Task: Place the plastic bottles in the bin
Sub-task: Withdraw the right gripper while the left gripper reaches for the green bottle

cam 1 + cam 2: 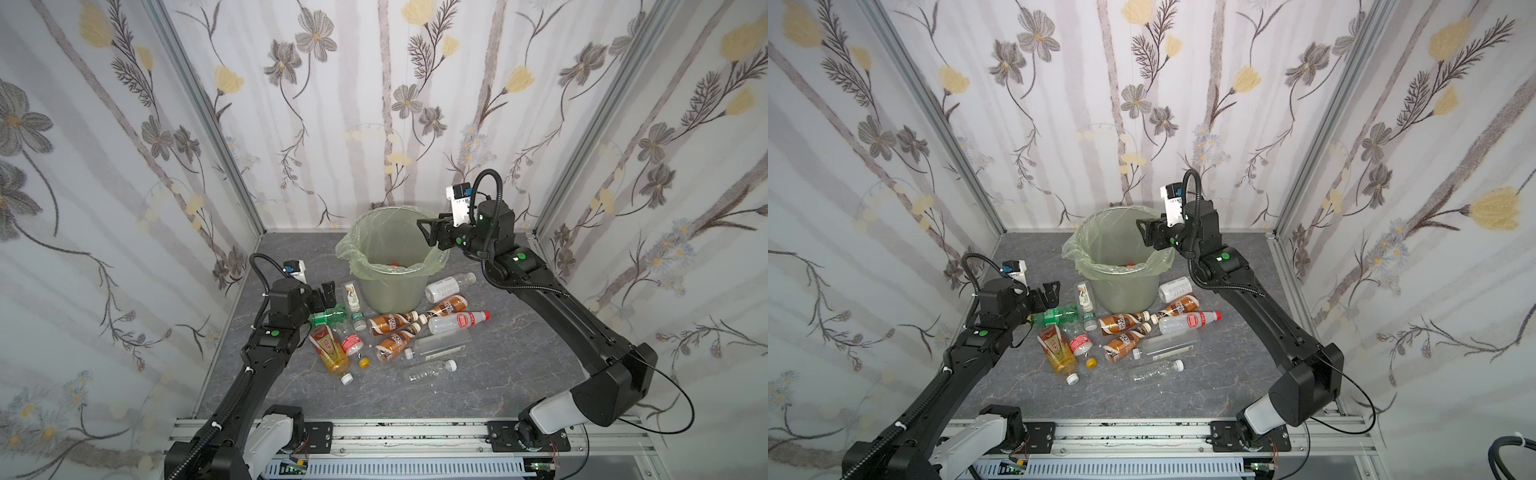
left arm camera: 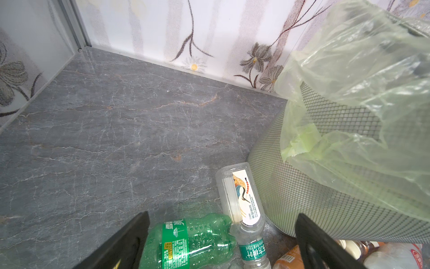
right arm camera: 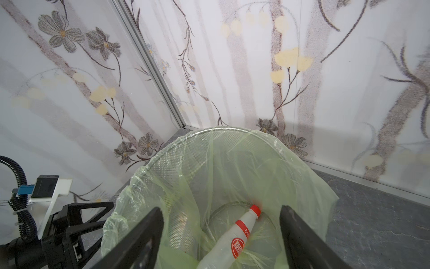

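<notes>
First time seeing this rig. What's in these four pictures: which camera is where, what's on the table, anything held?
Two black robot arms, each ending in a two-finger gripper, stand on a rail at the near edge. Two pictures come from a stereo camera overhead; two from cameras on the arms' wrists. On the grey table stands a green bin lined with a bag, with about a dozen plastic bottles lying beside and in front of it. The left gripper hovers low by a green bottle, open. The right gripper hangs over the bin, open and empty. One red-capped bottle lies inside the bin. Nothing is held.
</notes>
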`<state>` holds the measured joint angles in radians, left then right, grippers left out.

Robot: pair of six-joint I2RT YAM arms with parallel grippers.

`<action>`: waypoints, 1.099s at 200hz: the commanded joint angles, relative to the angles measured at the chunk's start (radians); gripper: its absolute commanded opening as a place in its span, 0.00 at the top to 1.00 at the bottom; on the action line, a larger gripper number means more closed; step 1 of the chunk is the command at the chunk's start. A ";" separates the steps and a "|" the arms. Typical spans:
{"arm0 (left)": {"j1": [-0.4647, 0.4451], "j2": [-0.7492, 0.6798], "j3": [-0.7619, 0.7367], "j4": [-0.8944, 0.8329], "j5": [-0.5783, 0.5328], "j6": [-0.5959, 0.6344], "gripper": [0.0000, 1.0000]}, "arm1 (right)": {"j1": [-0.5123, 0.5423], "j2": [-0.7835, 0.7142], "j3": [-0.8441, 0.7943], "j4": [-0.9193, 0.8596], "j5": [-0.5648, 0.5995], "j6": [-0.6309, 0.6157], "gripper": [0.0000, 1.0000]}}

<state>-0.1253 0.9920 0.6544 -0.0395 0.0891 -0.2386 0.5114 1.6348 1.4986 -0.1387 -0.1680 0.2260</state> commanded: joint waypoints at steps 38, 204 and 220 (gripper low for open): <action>0.001 0.070 0.046 -0.037 -0.018 0.051 0.00 | -0.043 -0.187 -0.200 0.033 0.091 -0.029 0.17; -0.002 0.369 0.172 -0.272 -0.122 0.436 0.13 | -0.176 -0.366 -0.482 0.144 0.035 0.050 0.16; -0.004 0.387 0.174 -0.275 -0.132 0.438 0.22 | -0.176 -0.369 -0.489 0.144 0.035 0.052 0.16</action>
<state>-0.1268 1.3594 0.8318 -0.2970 -0.0433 0.1596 0.3351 1.2755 1.0187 -0.0444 -0.1242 0.2619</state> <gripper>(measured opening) 0.849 0.836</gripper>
